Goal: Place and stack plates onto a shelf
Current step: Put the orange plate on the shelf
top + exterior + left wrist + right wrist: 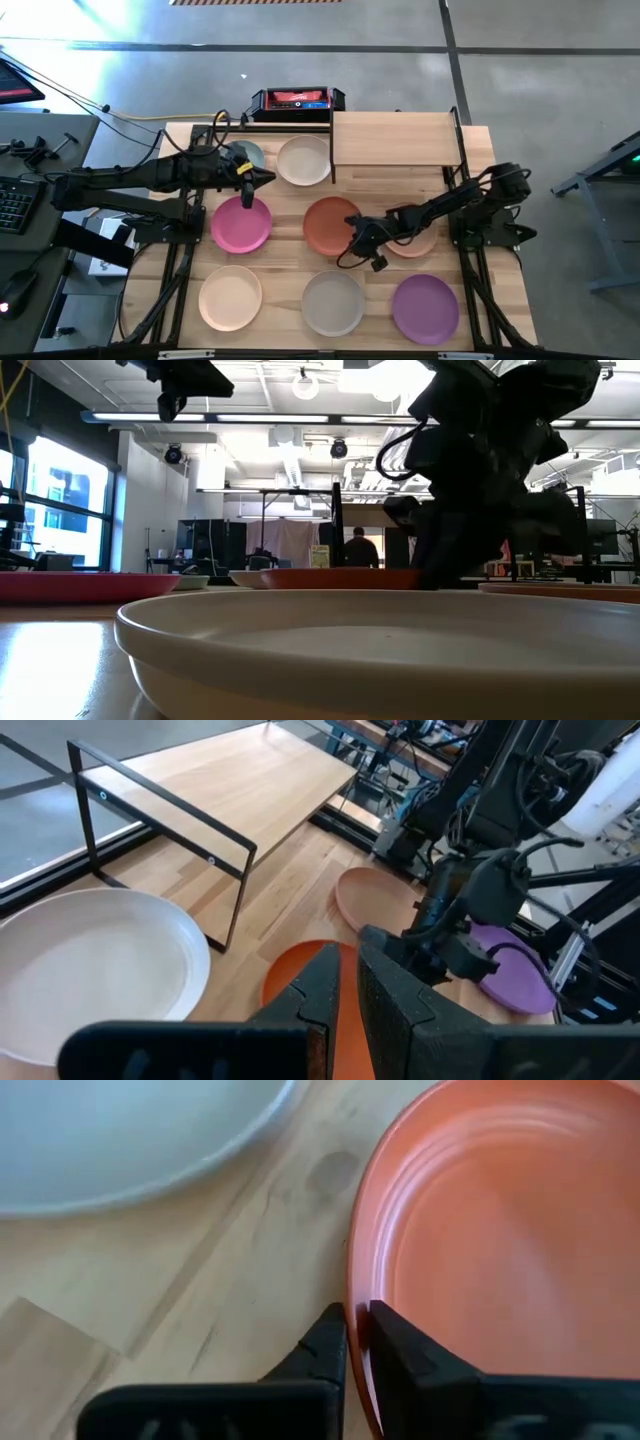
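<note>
Now, right end effector [357,1342] pinching orange-red plate [500,1220] rim

Floor: smooth grey concrete [560,90] with dark seam lines, glare patch at one corner.
Ceiling: white exposed beams and ducts [290,435], round pendant lamp [305,385].
Windows: tall bright panes [60,510] at one side of the room.
Far end: pale hanging curtain [290,545], a person standing [356,548].
Side desk: black keyboard [12,200] on grey surface.
</note>
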